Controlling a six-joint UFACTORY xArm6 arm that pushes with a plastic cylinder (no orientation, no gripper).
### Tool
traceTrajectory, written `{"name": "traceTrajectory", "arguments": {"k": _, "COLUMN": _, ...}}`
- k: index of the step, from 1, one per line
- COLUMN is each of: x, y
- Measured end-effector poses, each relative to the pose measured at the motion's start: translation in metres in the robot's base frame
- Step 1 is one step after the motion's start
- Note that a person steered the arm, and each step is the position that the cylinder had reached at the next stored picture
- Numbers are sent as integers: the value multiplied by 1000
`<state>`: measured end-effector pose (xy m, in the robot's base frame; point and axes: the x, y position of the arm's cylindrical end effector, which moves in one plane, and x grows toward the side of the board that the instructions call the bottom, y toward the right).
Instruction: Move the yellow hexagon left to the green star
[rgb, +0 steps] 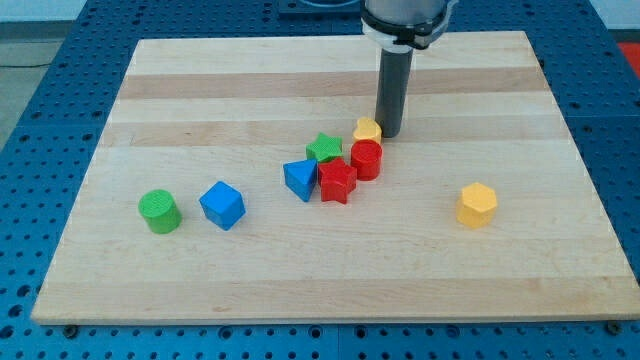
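Note:
The yellow hexagon (477, 204) lies alone toward the view's right, far from the cluster. The green star (323, 148) sits in a tight cluster at the board's middle. My tip (388, 133) rests on the board just right of a small yellow block (367, 129), touching or nearly touching it, up and right of the green star. The yellow hexagon is well below and right of my tip.
The cluster also holds a red cylinder (367, 159), a red star (336, 181) and a blue triangle (299, 179). A blue cube (222, 205) and a green cylinder (159, 211) sit at the view's left. The wooden board (200, 80) ends in blue pegboard.

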<state>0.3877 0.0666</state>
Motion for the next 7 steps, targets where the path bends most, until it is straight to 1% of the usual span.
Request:
{"name": "traceTrajectory", "arguments": {"k": 2, "x": 0, "y": -3}}
{"name": "traceTrajectory", "arguments": {"k": 3, "x": 0, "y": 81}}
{"name": "traceTrajectory", "arguments": {"k": 4, "x": 37, "y": 159}}
{"name": "traceTrajectory", "arguments": {"k": 5, "x": 95, "y": 190}}
{"name": "traceTrajectory", "arguments": {"k": 6, "x": 137, "y": 166}}
{"name": "traceTrajectory", "arguments": {"k": 7, "x": 143, "y": 133}}
